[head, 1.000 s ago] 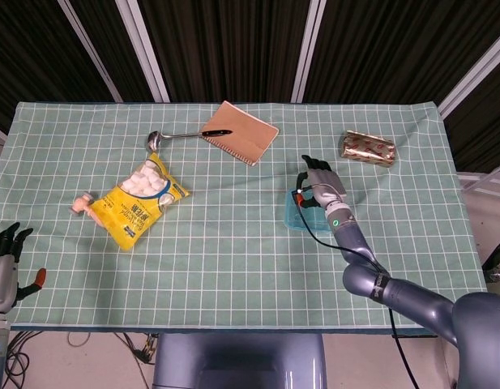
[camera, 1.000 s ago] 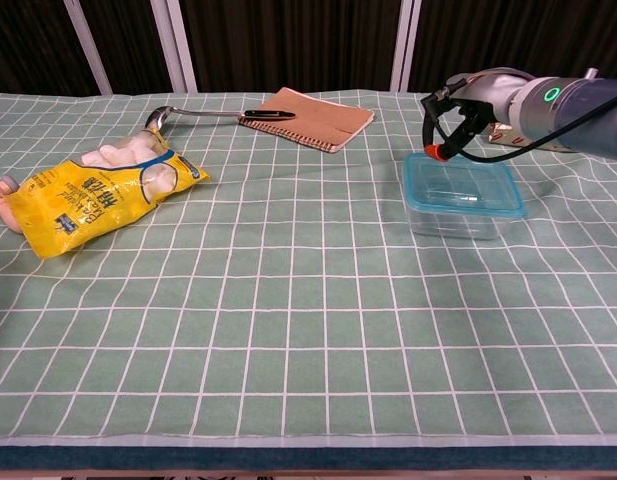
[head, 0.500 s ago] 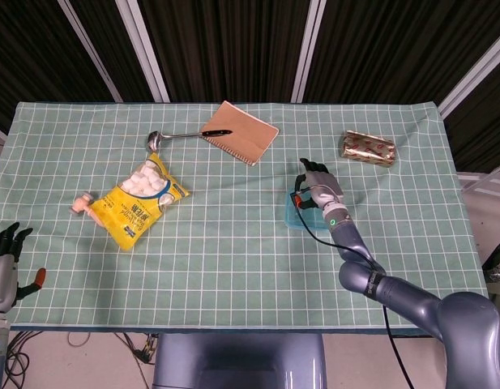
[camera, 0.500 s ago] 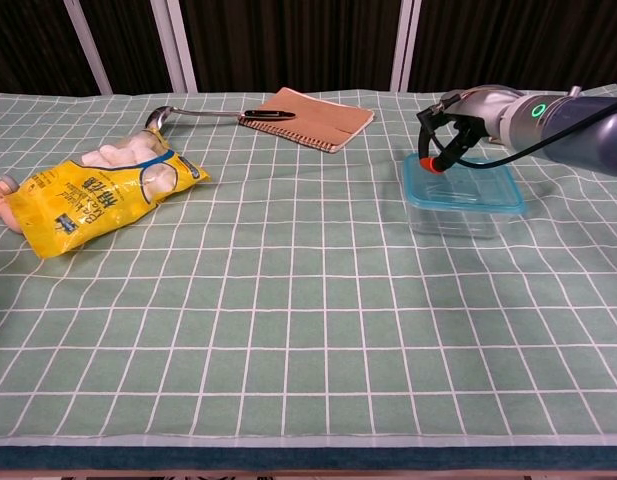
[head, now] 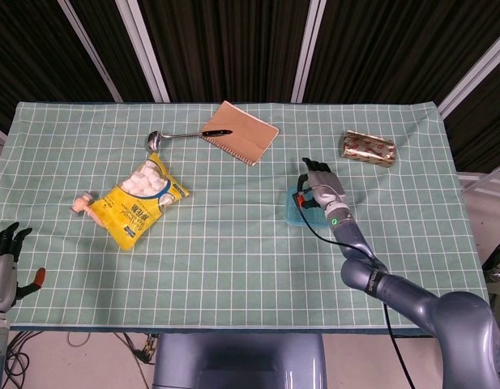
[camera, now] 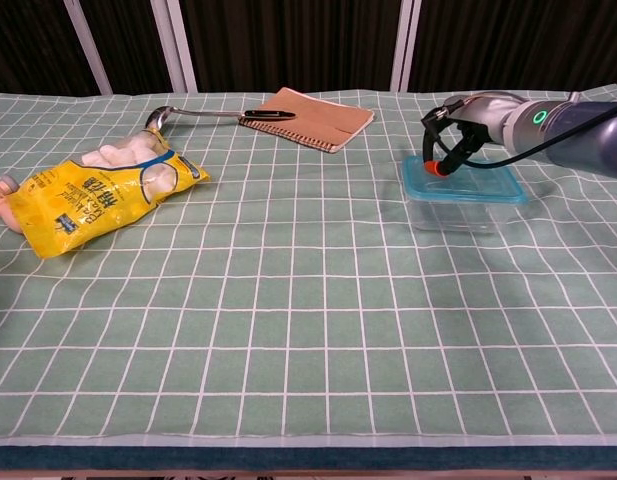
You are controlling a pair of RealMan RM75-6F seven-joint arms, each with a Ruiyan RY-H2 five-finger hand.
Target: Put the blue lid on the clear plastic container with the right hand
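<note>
Lowered since a second ago, your right hand (camera: 466,125) now rests its fingers on the blue lid (camera: 466,184), which sits on the clear plastic container (camera: 458,212); it presses rather than grasps. Beyond the hand lies a gold foil packet (head: 368,148); off to its left, a notebook (head: 241,131), ladle (head: 178,135) and yellow bag (head: 138,199). Your left hand (head: 3,258) hangs released off the surface (head: 233,267).
</note>
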